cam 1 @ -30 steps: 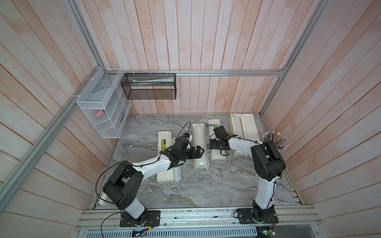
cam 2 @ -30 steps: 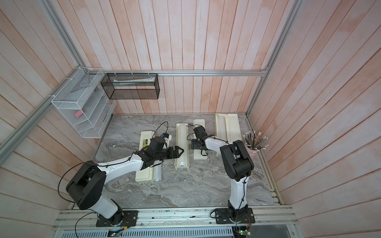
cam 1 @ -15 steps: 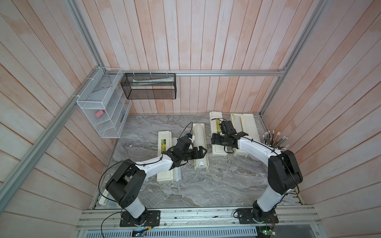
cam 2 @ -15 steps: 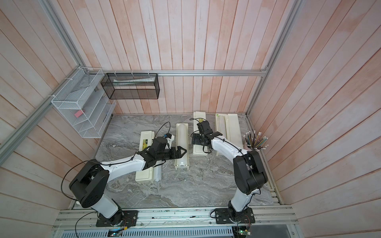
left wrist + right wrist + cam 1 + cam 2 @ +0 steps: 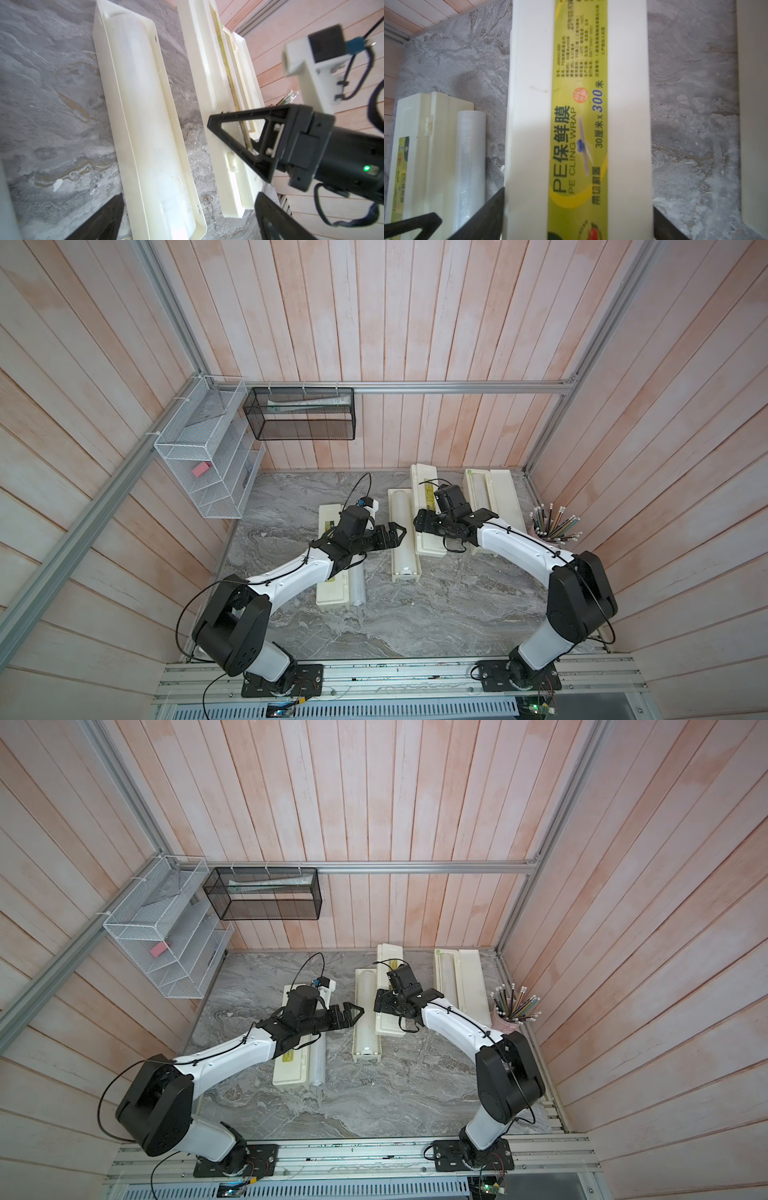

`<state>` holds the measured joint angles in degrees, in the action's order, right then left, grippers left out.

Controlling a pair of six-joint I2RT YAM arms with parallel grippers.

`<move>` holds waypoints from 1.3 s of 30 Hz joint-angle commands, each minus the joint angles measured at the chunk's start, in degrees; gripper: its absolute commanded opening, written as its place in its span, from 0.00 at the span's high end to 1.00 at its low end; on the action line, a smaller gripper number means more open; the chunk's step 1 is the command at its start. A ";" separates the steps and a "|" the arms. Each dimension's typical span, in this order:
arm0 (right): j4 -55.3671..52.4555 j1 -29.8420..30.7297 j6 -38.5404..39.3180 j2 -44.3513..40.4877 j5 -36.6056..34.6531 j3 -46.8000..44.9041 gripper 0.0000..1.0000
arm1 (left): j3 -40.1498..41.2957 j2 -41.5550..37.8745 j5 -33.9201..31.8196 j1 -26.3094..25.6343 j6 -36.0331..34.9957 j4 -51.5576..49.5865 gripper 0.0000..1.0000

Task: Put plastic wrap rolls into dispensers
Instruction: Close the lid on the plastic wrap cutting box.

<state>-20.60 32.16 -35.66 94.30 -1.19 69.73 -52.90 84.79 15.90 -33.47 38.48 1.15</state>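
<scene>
- The left arm (image 5: 291, 576) stretches long and low over the table (image 5: 282, 506) toward the middle trough (image 5: 406, 574). It hides the middle of the closed box (image 5: 330, 601), which lies to the left of the trough.
- The right arm (image 5: 519, 547) bends in from the other side of the trough, with its wrist tipped down.
- The labelled box (image 5: 424, 485) hangs in the air just beside the trough on its right and reaches farther back. I cannot tell if it is a whole box or only a lid.
- The open box (image 5: 503, 493) lies farther right of the trough, and the far roll (image 5: 478, 493) rests inside it.
- The trough roll (image 5: 143, 104) lies inside the trough and fills most of it.
- The loose roll (image 5: 471, 166) lies on the table between the closed box and the trough, right against the closed box.
- The right gripper (image 5: 579, 199) has a black finger on each long side of the labelled box and holds it.
- The left gripper (image 5: 397, 536) hangs over the trough with its fingers wide apart and holds nothing.
- The yellow-green label (image 5: 577, 124) says "PE CLING WRAP" and "300". The tiny print is too blurry to read.
</scene>
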 commanded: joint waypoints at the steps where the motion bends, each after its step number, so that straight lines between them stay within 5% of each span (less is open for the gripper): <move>1: 1.50 1.82 -3.25 -0.16 -1.21 1.36 0.23 | 3.18 -2.61 1.99 0.25 -1.80 -2.03 0.00; 18: 4.62 9.04 -7.75 3.08 -7.09 -1.52 0.21 | 14.17 -7.36 13.49 -0.40 1.88 4.51 0.00; 39: 5.20 12.02 -8.95 6.85 -8.39 -2.84 0.17 | 17.33 -5.40 10.47 -3.00 4.76 9.29 0.00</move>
<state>-16.60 43.66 -43.94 99.90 -8.38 67.16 -36.51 78.59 27.83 -36.10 41.98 8.01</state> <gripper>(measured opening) 0.856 0.998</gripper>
